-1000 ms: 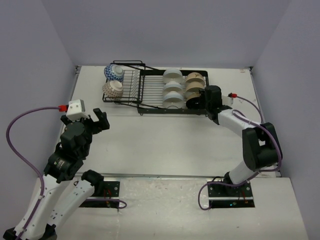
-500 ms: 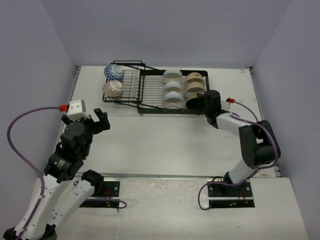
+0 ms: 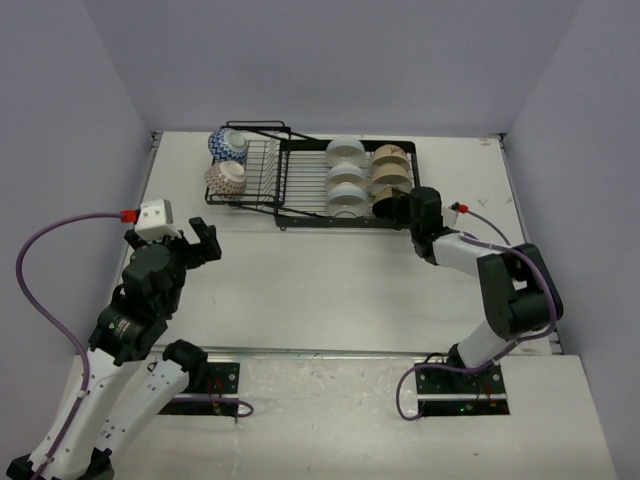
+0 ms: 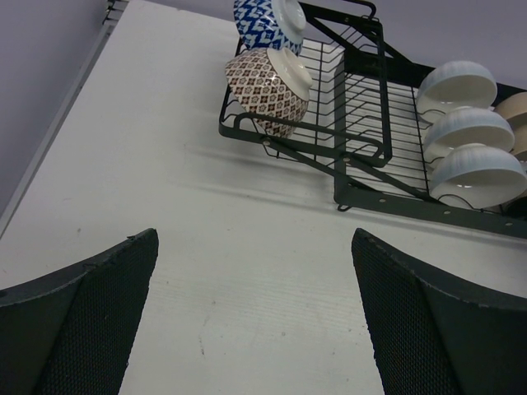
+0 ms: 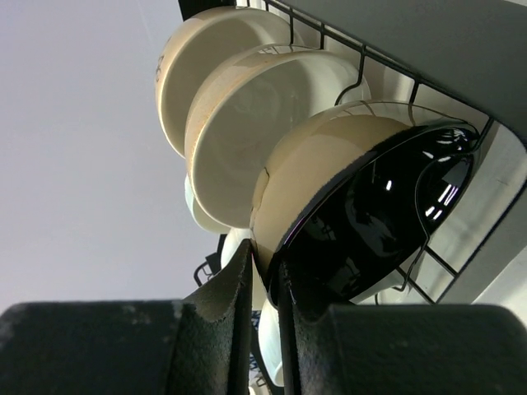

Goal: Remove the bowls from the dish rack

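Eight bowls counted from overhead, all in the large black wire dish rack (image 3: pixel 300 190). The rack sits at the far end of the white counter (image 3: pixel 330 280), close under the pale lilac back wall (image 3: pixel 330 60). Edges: a bare strip of counter lies between the rack's left end and the left edge. A wider bare strip lies between its right end and the right edge. From the rack's near rail to the arm bases the counter is one broad open stretch.

Right tool (image 5: pixel 265 280): jaws drawn together on the rim of a cream ceramic bowl with a glossy dark brown inside (image 5: pixel 370 222). One finger is on the cream outer side, the other on the dark inner side. This bowl stands on edge at the near right corner of the rack's framed section, nearest in its row. Directly behind it, two more cream-tan bowls (image 5: pixel 247 132) stand on edge in the same row, close-packed, rims overlapping in the wrist view. The right arm (image 3: pixel 500 280) lies low over the counter's right side, elbow near the right edge.

Next row leftward: three plain white round bowls (image 3: pixel 346 178), on edge, just beside the cream row. Smaller angled section at the rack's left end: a blue-and-white patterned bowl (image 4: pixel 263 20) farther back, and a reddish-brown patterned bowl (image 4: pixel 268 82) in front, touching the near wire.

Left tool (image 4: pixel 254 239): jaws wide apart, holding nothing, above bare counter, well apart from the rack. A purple cable (image 3: pixel 40 250) loops out from the left arm (image 3: pixel 140 300) toward the left wall.
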{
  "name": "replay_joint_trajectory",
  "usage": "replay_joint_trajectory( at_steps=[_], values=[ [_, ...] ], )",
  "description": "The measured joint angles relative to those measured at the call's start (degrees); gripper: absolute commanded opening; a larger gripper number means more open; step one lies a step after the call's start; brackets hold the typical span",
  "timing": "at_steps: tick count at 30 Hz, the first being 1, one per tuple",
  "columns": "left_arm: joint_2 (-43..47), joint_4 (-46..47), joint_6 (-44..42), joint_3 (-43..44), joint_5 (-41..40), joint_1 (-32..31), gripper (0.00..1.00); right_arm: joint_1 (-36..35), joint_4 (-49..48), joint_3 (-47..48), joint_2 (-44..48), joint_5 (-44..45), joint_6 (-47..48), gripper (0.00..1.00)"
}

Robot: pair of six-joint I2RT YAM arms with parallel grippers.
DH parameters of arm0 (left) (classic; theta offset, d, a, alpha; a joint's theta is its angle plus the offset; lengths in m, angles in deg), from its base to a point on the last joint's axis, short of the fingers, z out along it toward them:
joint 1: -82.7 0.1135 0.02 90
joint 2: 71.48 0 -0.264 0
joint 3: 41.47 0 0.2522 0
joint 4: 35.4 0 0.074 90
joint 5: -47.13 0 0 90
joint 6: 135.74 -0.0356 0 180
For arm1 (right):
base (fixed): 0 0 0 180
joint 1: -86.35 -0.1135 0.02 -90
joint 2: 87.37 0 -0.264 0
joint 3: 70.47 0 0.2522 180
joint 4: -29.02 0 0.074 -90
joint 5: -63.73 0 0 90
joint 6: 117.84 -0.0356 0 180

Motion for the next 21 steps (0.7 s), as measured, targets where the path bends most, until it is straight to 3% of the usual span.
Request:
replay_joint_trajectory(
  at_steps=[9,21],
  values=[
    [0.0,0.0,0.0,0.0,0.0,0.0,1.0,-0.5,-3.8,-4.4,2.8,0.7,1.2,0.0],
    [0.0,0.0,0.0,0.0,0.2,0.0,1.0,-1.1,-14.1,-9.9,4.3,-0.6,11.0,0.0]
  ],
)
